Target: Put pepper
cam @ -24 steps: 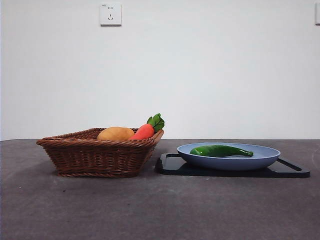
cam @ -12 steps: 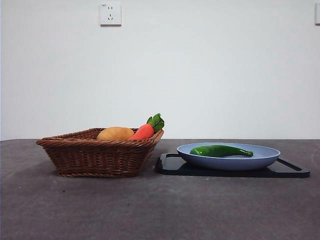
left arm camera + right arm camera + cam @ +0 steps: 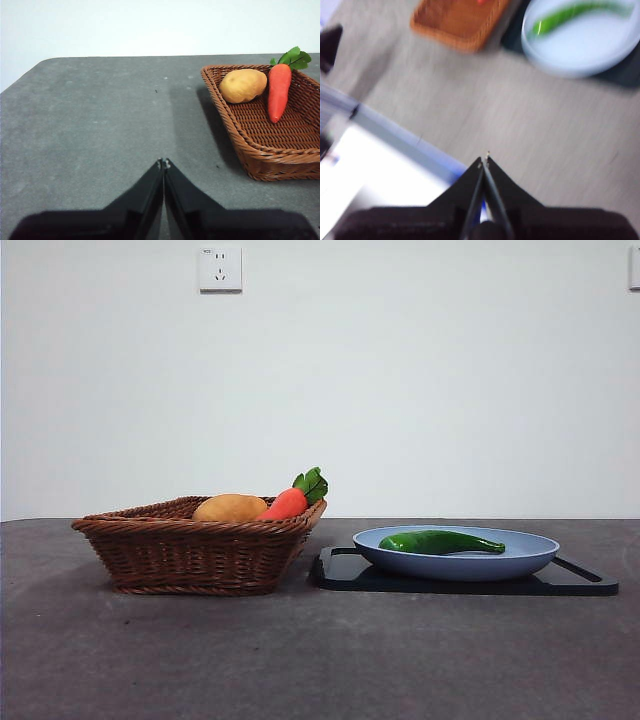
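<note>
The glossy dark green pepper lies in a pale blue plate on a black tray at the right of the table. It also shows, blurred, in the right wrist view. My right gripper is shut and empty, high above the table's front edge, far from the plate. My left gripper is shut and empty over bare table, to the side of the wicker basket. Neither gripper shows in the front view.
The brown wicker basket stands left of the tray and holds a potato and an orange-red carrot with green leaves. The right wrist view shows the table's front edge and floor beyond it.
</note>
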{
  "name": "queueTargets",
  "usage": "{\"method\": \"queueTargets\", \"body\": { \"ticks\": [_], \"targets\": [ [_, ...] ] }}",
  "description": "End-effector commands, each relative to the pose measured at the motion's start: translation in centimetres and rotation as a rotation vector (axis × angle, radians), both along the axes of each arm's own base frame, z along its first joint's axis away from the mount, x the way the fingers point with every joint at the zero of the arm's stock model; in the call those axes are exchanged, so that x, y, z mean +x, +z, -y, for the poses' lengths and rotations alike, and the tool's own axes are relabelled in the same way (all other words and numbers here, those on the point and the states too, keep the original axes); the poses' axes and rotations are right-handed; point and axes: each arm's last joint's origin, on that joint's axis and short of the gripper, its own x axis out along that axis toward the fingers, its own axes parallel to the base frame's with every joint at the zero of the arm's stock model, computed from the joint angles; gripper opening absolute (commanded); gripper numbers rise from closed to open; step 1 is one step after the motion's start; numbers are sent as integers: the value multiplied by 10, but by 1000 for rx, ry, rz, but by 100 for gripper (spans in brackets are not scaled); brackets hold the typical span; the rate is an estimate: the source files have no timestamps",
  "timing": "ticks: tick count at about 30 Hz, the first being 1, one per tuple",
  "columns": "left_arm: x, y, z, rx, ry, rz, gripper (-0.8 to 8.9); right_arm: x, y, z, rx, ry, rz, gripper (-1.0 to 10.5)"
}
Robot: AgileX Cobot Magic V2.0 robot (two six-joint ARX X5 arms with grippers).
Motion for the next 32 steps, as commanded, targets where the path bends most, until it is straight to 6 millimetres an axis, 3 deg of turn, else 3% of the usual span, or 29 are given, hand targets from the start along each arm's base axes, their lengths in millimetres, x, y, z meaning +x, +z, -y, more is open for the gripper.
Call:
{"method": "queueTargets", "body": {
  "ticks": [1, 3, 6, 16, 21, 25, 32],
  "targets": [
    [1, -2, 0, -6, 4, 4, 8, 0, 12, 5, 10, -53, 233, 11],
    [0, -2, 0, -6, 4, 3, 8, -1, 11, 9, 42, -104, 343, 11],
    [1, -2, 0, -6, 3, 4, 8, 0, -5, 14, 82, -193, 471, 11],
    [0, -2, 0, -6, 4, 4, 8, 20, -125, 18, 121, -270, 706, 11],
    [0, -2, 0, -6, 4, 4, 8, 24, -167, 18, 128, -273, 705, 11],
    [0, -2, 0, -6, 3, 4, 8, 25, -188, 18, 125, -303, 679, 11],
    [0, -2, 0, -6, 4, 4, 8, 27, -206, 19, 129, -334, 641, 11]
  ]
}}
